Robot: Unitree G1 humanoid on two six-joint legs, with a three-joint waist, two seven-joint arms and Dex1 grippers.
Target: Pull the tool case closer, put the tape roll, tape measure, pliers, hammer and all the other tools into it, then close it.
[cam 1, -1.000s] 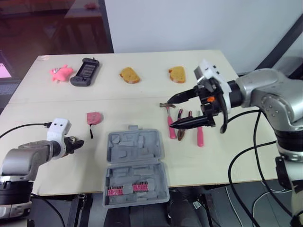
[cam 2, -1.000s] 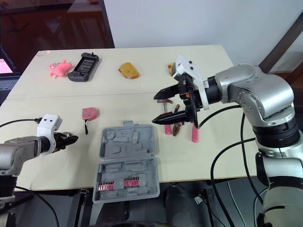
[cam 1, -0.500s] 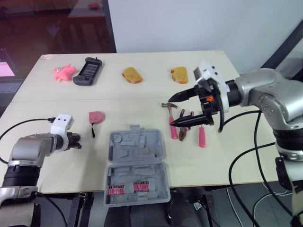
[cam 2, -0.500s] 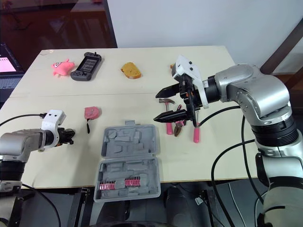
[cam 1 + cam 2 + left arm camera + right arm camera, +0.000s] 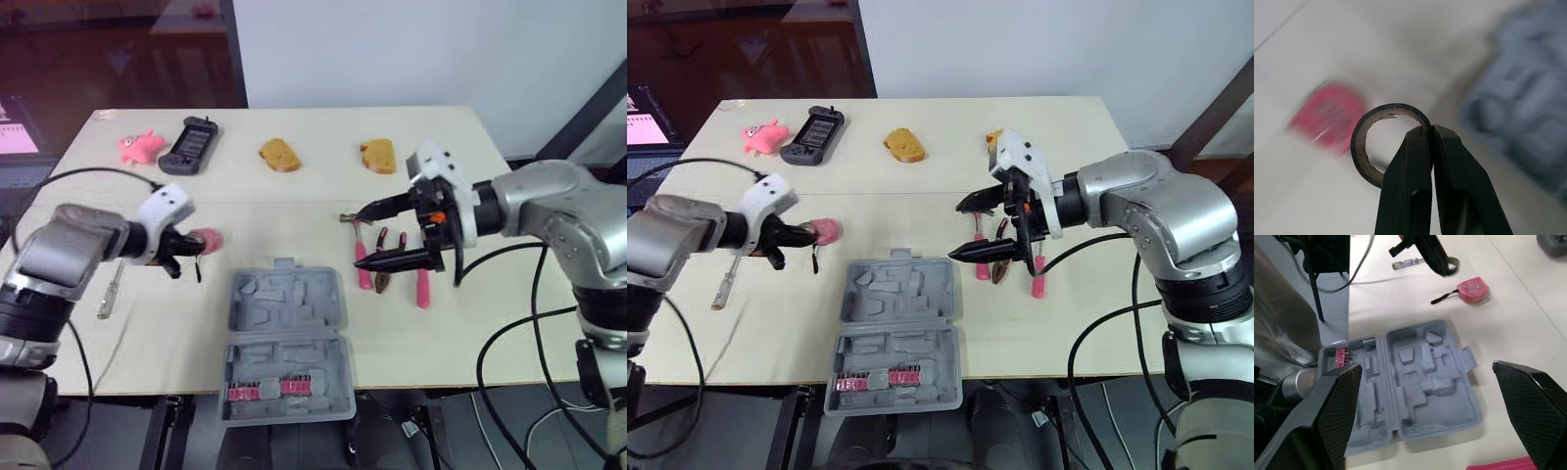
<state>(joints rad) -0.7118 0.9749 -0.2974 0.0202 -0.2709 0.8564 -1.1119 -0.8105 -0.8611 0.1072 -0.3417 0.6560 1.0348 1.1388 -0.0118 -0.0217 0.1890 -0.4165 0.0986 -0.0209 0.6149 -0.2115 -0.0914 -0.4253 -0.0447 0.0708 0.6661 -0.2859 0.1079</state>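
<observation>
Pale bench (image 5: 470, 328) against a white wall, dark floor off to the left. The grey tool case (image 5: 286, 338) lies open flat at the near edge, so I'd call the pull-in done. Its moulded pockets look empty apart from a red strip of bits (image 5: 265, 392) in the near half, so nothing is packed yet by my reading.

On the right, the right end effector (image 5: 359, 239) hangs spread wide above the hammer (image 5: 361, 274), the pliers (image 5: 381, 282) and a pink-handled tool (image 5: 422, 284). All three lie on the bench just right of the case.

On the left, the left end effector (image 5: 186, 242) is pinched narrow on the rim of the black tape roll (image 5: 1356, 144). It holds the roll just beside the pink tape measure (image 5: 1473, 289), left of the case and not over it. A screwdriver (image 5: 108, 294) lies further left.

So the roll goes in first, I'd judge, then five more items, then the lid. As for writing, there's no brand or label I can read anywhere.
</observation>
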